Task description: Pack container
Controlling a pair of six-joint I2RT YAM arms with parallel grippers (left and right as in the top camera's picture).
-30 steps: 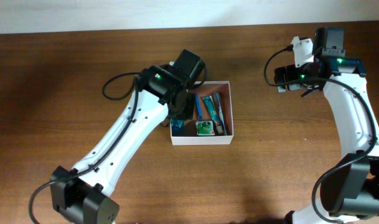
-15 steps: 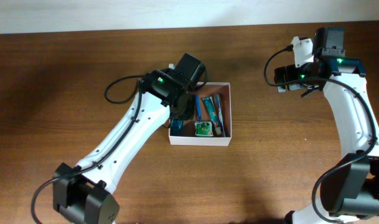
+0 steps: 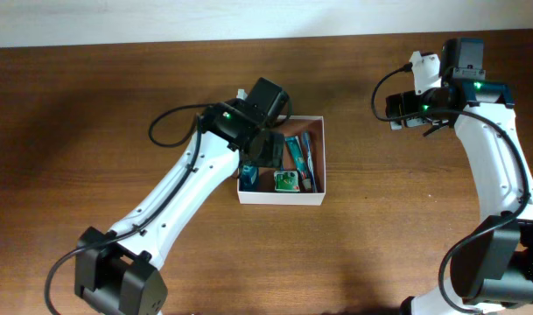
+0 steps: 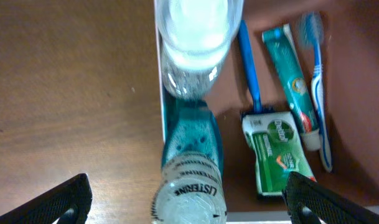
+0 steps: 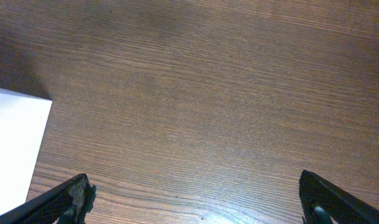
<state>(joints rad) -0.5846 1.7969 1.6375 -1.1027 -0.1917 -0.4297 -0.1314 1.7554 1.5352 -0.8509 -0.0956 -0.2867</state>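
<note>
Step in hand, as judged: setting the mouthwash bottle into the container, at the point of release. The left tool stands wide above it, fingertips in the lower corners of the wrist view and apart from the bottle on both sides; nothing is held. The container sits at mid-frame in the overhead view, on the wooden surface. Contents: mouthwash bottle standing upright by the left wall, cap toward the bottom of the frame; a clear round-ended item above it, kind uncertain; a blue-handled item, a green toothpaste tube, a small green pack and a blue-and-white toothbrush to its right. The right tool is wide and empty over bare surface at upper right. Next move calls for a straight lift of the left tool, clear of walls and bottle.
</note>
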